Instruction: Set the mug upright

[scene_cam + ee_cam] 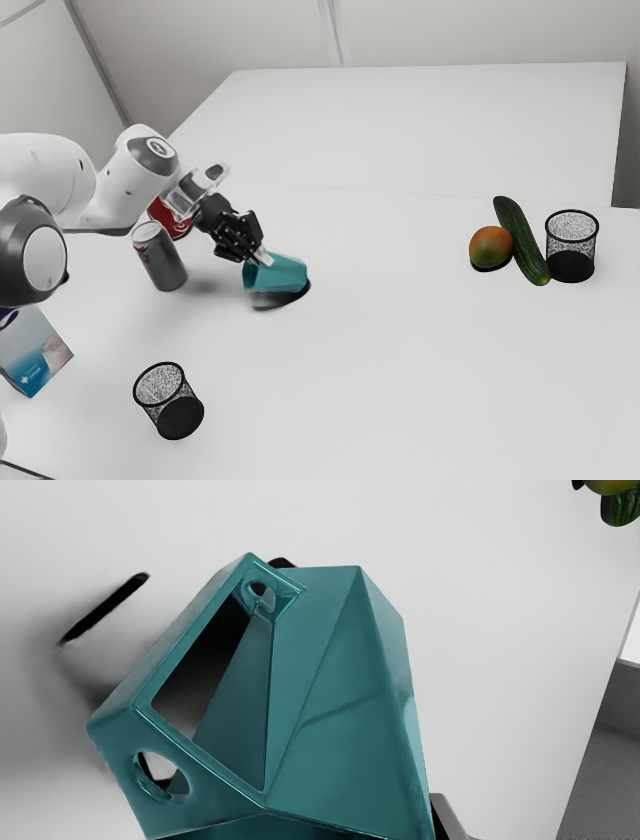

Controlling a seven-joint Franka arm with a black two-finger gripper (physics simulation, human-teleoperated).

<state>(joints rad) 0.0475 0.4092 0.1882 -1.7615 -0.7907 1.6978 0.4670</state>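
Left of centre in the exterior view, the mug (pixel 285 273) is tipping on its side, and the gripper (pixel 262 258) is meeting it from the upper left, its fingers closed on it. Farther left a grey can (pixel 162 260) is standing, while a mango (pixel 490 247) and a cucumber (pixel 522 240) are lying side by side at the right.

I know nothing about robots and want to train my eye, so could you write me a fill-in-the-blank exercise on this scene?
Altogether, the black mesh cups on the table number ____.
The mug at the gripper is on its ____, not upright.
The cucumber lies ____ the fruit and one mesh cup.
The thing partly behind the grey can is coloured ____.

Missing words: two; side; between; red.
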